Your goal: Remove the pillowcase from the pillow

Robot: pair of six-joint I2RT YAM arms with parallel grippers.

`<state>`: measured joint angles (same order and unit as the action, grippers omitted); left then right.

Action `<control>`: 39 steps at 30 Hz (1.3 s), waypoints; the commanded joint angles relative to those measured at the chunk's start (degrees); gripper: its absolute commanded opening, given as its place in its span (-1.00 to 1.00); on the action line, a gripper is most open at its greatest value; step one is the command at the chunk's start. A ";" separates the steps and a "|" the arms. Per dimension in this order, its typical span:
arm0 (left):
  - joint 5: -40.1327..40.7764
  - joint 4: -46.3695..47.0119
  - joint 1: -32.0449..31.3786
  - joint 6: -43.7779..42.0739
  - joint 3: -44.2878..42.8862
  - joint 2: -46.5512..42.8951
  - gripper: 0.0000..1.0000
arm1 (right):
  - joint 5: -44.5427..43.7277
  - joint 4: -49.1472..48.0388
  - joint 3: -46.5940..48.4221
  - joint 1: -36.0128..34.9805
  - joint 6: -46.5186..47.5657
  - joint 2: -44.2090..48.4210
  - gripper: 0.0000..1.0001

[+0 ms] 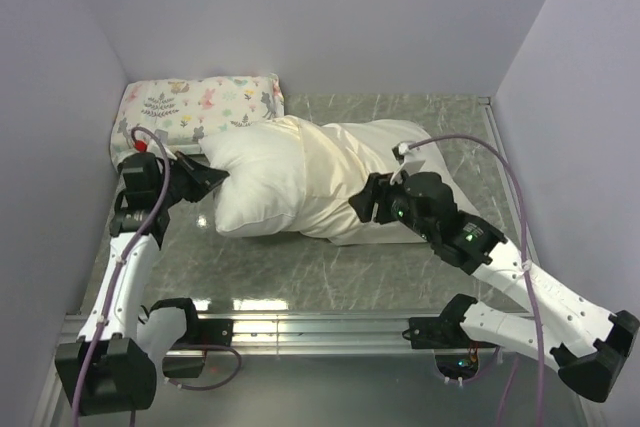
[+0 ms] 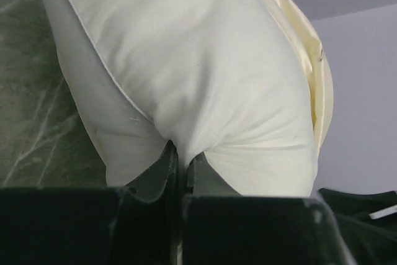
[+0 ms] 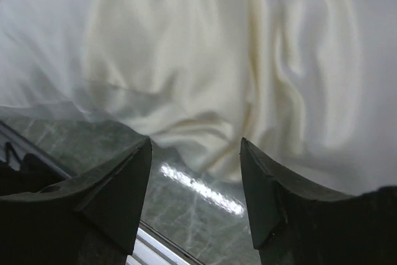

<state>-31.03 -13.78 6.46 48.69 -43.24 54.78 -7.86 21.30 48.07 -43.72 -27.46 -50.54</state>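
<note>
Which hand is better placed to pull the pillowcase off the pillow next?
Right, probably. The right hand is open, facing the bunched pillowcase; the left hand is shut on the pillow, anchoring it.

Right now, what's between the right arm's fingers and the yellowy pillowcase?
Only bare green table. The right wrist view shows it just below the pillowcase, running between the open fingers.

Left pincer [image 2: 182, 156] pinched shut, right pincer [image 3: 195, 153] agape — both raised
</note>
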 commanded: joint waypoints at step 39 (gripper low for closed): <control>10.91 -5.82 -10.94 0.09 14.15 -21.48 -0.99 | -7.80 7.27 41.85 27.38 8.65 -55.64 -0.92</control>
<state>-23.51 -15.77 -5.72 49.28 -28.45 34.57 -5.13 30.72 93.34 -20.99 -21.06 -109.34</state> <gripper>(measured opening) 0.052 0.047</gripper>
